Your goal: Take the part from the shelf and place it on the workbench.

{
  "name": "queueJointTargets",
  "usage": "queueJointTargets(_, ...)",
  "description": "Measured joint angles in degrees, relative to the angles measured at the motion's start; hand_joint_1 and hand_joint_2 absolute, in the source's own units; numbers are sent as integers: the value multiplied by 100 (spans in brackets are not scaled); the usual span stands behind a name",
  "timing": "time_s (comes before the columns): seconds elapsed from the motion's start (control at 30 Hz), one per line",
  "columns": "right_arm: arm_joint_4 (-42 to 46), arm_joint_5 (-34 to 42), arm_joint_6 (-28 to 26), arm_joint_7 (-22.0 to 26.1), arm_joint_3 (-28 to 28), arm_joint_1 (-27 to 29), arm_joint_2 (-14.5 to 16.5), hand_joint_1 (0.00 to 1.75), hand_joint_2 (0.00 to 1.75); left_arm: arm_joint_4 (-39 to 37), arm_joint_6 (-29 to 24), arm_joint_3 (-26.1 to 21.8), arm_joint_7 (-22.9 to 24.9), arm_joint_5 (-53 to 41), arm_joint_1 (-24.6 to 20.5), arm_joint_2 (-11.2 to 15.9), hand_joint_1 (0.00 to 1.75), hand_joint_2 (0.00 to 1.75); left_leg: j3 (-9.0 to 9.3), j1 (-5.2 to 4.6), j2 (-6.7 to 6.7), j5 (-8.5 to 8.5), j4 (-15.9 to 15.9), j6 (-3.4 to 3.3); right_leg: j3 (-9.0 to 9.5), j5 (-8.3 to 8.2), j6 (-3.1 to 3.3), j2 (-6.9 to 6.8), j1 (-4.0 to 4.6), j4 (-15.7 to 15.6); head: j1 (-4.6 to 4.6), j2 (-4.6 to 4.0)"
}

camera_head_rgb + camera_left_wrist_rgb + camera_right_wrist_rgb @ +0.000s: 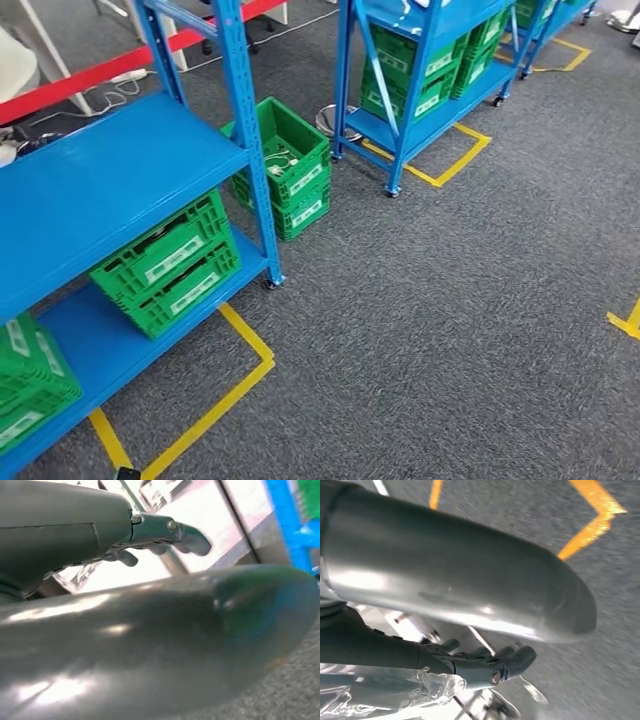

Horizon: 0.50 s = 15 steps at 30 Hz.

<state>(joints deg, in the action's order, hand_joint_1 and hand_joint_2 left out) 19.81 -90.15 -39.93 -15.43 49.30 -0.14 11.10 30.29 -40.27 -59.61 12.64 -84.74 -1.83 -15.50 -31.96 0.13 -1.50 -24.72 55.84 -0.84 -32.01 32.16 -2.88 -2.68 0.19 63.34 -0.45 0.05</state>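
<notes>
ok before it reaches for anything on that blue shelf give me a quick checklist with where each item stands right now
1. Shelf in sight: ok. The near blue shelf is at the left of the head view.
2. Crates located: ok. Green crates sit on its lower level, and another green crate lies behind its post.
3. Part identified: cannot tell. Some pale items lie in that rear crate; whether one is the part is unclear.
4. Left hand free: ok. Fingers extended, nothing in them.
5. Right hand free: cannot tell. Something clear and crinkled lies by it; contact is unclear.
6. Workbench located: cannot tell.
</notes>
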Motion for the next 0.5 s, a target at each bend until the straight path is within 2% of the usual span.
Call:
queueJointTargets(0.03, -2, -1, 0, 4, -1, 8, 0, 0, 0, -6, 0, -2, 5, 0, -9, 1, 0, 0, -13, 4, 75, 9, 1, -19, -185, 194, -18, 140, -13, 401, 17, 0)
queueJointTargets(0.07, -4, -1, 0, 10, -1, 16, 0, 0, 0, -14, 1, -3, 7, 0, -14, -2, 0, 0, -26, 5, 155, 16, 2, -28, -372, 342, -31, 206, -24, 783, 24, -1)
queueJointTargets(0.1, -7, 0, 0, 16, -1, 20, 0, 0, 0, -22, 1, -4, 9, 0, -13, -2, 0, 0, -32, 6, 240, 22, 3, -28, -500, 395, -40, 234, -31, 1027, 26, -1)
queueJointTargets(0.13, -9, 0, 0, 23, -1, 20, 0, 0, 0, -30, 1, -5, 13, 0, -10, 0, 0, 0, -33, 9, 324, 27, 5, -21, -529, 331, -46, 245, -39, 1052, 27, -1)
queueJointTargets(0.17, -10, 1, 0, 28, -1, 19, 0, 0, 0, -36, 1, -8, 17, 0, -8, 2, 0, 0, -30, 15, 410, 32, 7, -10, -449, 164, -49, 262, -51, 848, 26, -1)
queueJointTargets(0.2, -11, 0, 0, 32, -1, 18, 0, 0, 0, -40, 1, -10, 20, 0, -8, 4, 0, 0, -28, 26, 494, 37, 12, 8, -275, -66, -55, 324, -70, 465, 26, -1)
queueJointTargets(0.27, -16, -1, 0, 36, -2, 14, 1, 0, 0, -45, 1, -12, 21, 0, -15, 10, 0, 0, -49, 33, 645, 50, 35, 71, 58, -340, -63, 596, -115, -273, 27, -1)
queueJointTargets(0.3, -21, -2, 0, 38, -3, 12, 1, 0, 0, -46, 1, -12, 21, 0, -18, 15, 0, 0, -73, 37, 707, 62, 42, 111, 151, -379, -51, 700, -126, -473, 31, -1)
queueJointTargets(0.33, -25, -2, 0, 40, -4, 7, 1, 0, 0, -46, 1, -12, 21, 0, -14, 21, 0, 0, -100, 42, 765, 81, 42, 154, 183, -359, -24, 750, -121, -533, 31, -1)
queueJointTargets(0.37, -28, -2, 0, 41, -5, 0, 1, 0, 0, -48, 1, -13, 21, 0, -5, 27, 0, 0, -124, 54, 822, 104, 37, 197, 189, -370, 18, 707, -109, -540, 32, -1)
queueJointTargets(0.4, -29, -2, 0, 40, -5, -5, 0, 0, 0, -49, 0, -15, 21, 0, 8, 37, 0, 0, -142, 68, 831, 116, 34, 232, 197, -388, 64, 641, -104, -542, 34, -1)
queueJointTargets(0.43, -29, -1, -1, 38, -4, -9, 0, 0, 0, -50, 0, -17, 21, 0, 17, 44, 0, 0, -172, 66, 753, 84, 78, 261, 200, -409, 110, 580, -102, -551, 21, -1)
queueJointTargets(0.47, -29, -1, -1, 37, -4, -9, 0, 0, 0, -50, 0, -21, 21, 0, 15, 51, 0, 0, -242, 59, 622, -18, 222, 283, 198, -427, 151, 506, -103, -566, 0, -1)
queueJointTargets(0.5, -30, -2, -1, 37, -3, -1, 0, 0, 0, -51, 0, -23, 21, 0, 4, 56, 0, 0, -365, 50, 461, -190, 493, 298, 194, -438, 183, 424, -101, -578, -23, -1)
